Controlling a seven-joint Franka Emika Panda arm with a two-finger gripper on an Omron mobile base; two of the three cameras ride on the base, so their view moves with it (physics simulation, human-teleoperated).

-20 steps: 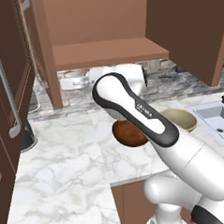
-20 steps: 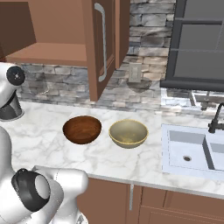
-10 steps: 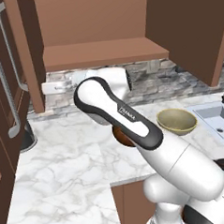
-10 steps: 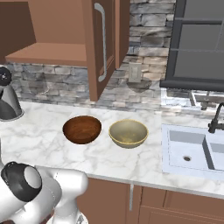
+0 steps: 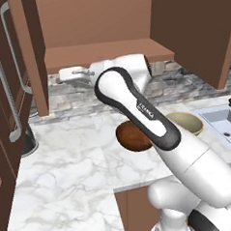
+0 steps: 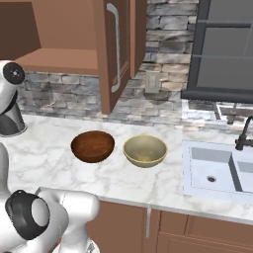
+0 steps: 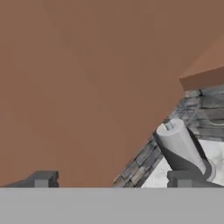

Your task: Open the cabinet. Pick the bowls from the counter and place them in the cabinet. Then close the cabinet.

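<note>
The cabinet (image 5: pixel 107 26) stands open above the counter (image 5: pixel 67 173), with its left door (image 5: pixel 34 54) and right door (image 5: pixel 194 30) swung out. My gripper (image 5: pixel 62 75) is at the front of the shelf, close to the left door. It is open with nothing between its fingertips (image 7: pixel 41 179), and in the hand view (image 7: pixel 111 178) it faces brown wood from close up. The dark wooden bowl (image 5: pixel 133 135) (image 6: pixel 92 146) and the beige bowl (image 5: pixel 185 123) (image 6: pixel 145 149) sit side by side on the counter (image 6: pixel 49 148). My arm hides part of each bowl in the left base view.
A dark grey vessel (image 5: pixel 27 142) (image 6: pixel 10 121) (image 7: pixel 181 148) stands on the counter at the far left. A sink (image 6: pixel 217 168) with a black faucet (image 6: pixel 244 133) lies to the right. A tall darker door (image 5: pixel 1 119) stands at the left edge. The right cabinet door (image 6: pixel 116 49) juts out over the counter.
My hand is about where it was before, close to the left door, which now stands wider. The bowls have not moved.
</note>
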